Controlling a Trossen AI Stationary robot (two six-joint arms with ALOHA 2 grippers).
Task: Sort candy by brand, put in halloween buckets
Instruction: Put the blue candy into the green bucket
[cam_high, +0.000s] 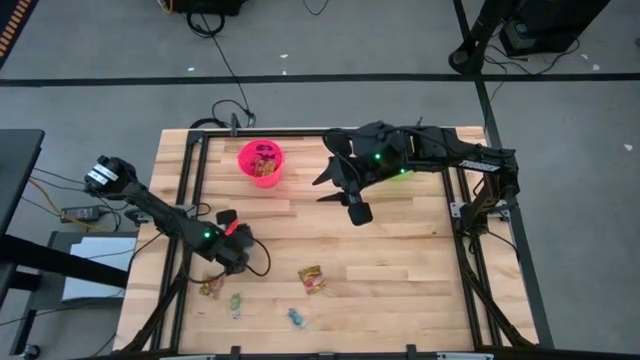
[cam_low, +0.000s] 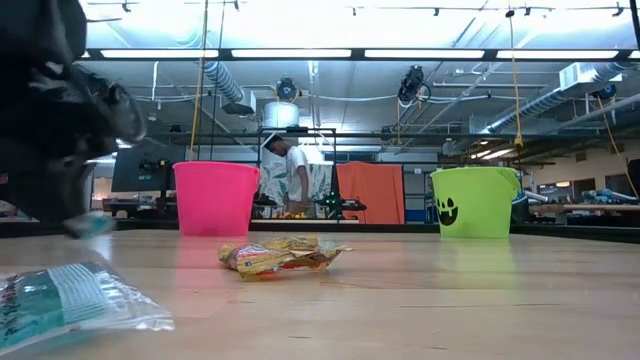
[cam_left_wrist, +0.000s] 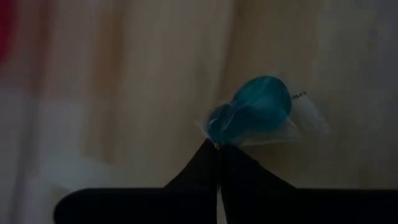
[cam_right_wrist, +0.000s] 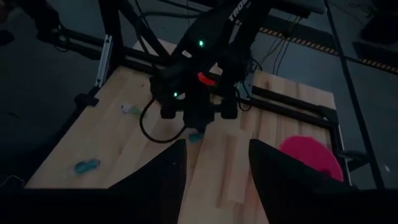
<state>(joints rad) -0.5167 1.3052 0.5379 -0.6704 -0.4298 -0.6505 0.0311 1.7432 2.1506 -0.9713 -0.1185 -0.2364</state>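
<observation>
From above, the left gripper (cam_high: 237, 262) sits over the wooden table (cam_high: 400, 280), and the right gripper (cam_high: 355, 207) hangs mid-table, beside the hot pink round plastic bucket (cam_high: 261, 162), which has orange packets inside. At table level, a crinkled orange-yellow packet (cam_low: 280, 256) lies in front of the pink bucket, the lime green pail (cam_low: 475, 201) well to one side. Left wrist: fingers (cam_left_wrist: 193, 180) pinched tight on a teal twisted sweet (cam_left_wrist: 255, 112). Right wrist: fingers (cam_right_wrist: 165, 171) spread apart, holding nothing.
</observation>
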